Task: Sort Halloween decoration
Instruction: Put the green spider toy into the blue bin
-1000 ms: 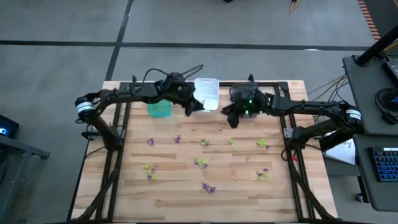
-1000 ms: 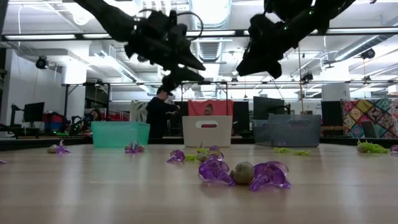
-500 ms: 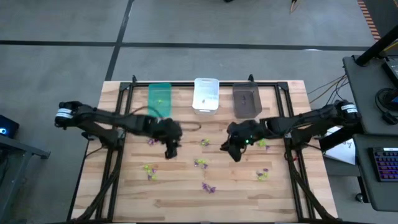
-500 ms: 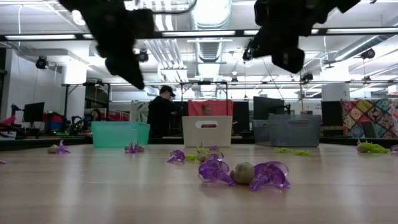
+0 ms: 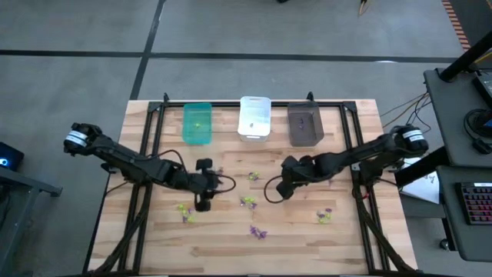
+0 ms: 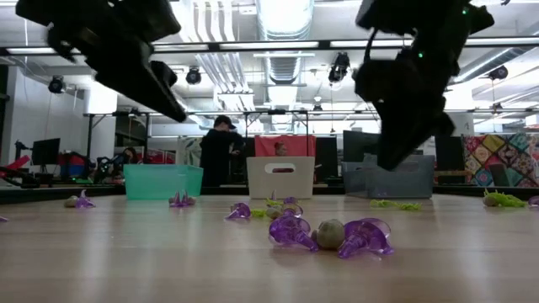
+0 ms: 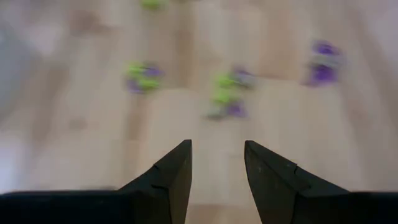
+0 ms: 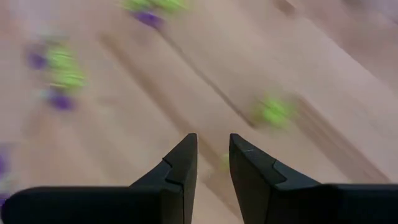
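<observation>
High view: both arms reach over the bench point(image 5: 231, 238) among scattered Halloween decoration point(image 5: 247, 202), well apart from the green bin point(image 5: 197, 123). Wrist views: left end effector point(image 7: 217, 163) and right end effector point(image 8: 212, 155) are parted, empty. Judged: approach step; next, descend onto one trinket.
</observation>
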Robot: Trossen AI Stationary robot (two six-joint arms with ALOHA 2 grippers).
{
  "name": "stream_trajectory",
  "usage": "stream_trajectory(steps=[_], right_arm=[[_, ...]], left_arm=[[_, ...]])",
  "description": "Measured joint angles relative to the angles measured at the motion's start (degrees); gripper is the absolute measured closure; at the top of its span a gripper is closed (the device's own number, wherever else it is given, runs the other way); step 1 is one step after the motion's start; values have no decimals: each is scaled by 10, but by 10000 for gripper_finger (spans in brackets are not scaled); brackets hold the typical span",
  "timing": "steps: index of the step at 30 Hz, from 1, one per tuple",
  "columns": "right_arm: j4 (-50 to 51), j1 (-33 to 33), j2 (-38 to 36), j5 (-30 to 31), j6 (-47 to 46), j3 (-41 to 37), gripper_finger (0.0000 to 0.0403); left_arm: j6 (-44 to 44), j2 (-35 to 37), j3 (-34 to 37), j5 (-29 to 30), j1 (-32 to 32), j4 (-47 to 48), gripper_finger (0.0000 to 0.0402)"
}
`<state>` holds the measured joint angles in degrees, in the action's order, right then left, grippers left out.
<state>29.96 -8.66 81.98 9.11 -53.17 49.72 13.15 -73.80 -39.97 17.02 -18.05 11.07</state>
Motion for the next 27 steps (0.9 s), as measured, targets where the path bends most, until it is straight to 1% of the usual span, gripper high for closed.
stream_trajectory(steps=[2,3,6,11,14,18,22,25,27], right_arm=[[32,11,3,1,-8,7,321],[39,16,3,1,-8,9,321],[43,31,3,1,3,13,321],[44,51,3,-6,48,15,320],[45,66,3,-29,68,15,306],[45,80,3,-35,96,15,281],[44,86,3,-35,90,15,260],[44,86,3,-35,70,15,255],[43,85,3,-35,67,15,255]], left_arm=[[3,0,-2,42,1,-1,272],[1,0,-4,50,1,1,272],[-20,0,-16,51,2,-3,272],[-48,0,-36,51,2,-1,272],[-70,0,-51,55,2,1,272],[-101,0,-74,92,2,1,272],[-134,0,-100,137,2,5,272],[-151,0,-123,180,4,16,272],[-159,0,-138,188,8,25,272]])
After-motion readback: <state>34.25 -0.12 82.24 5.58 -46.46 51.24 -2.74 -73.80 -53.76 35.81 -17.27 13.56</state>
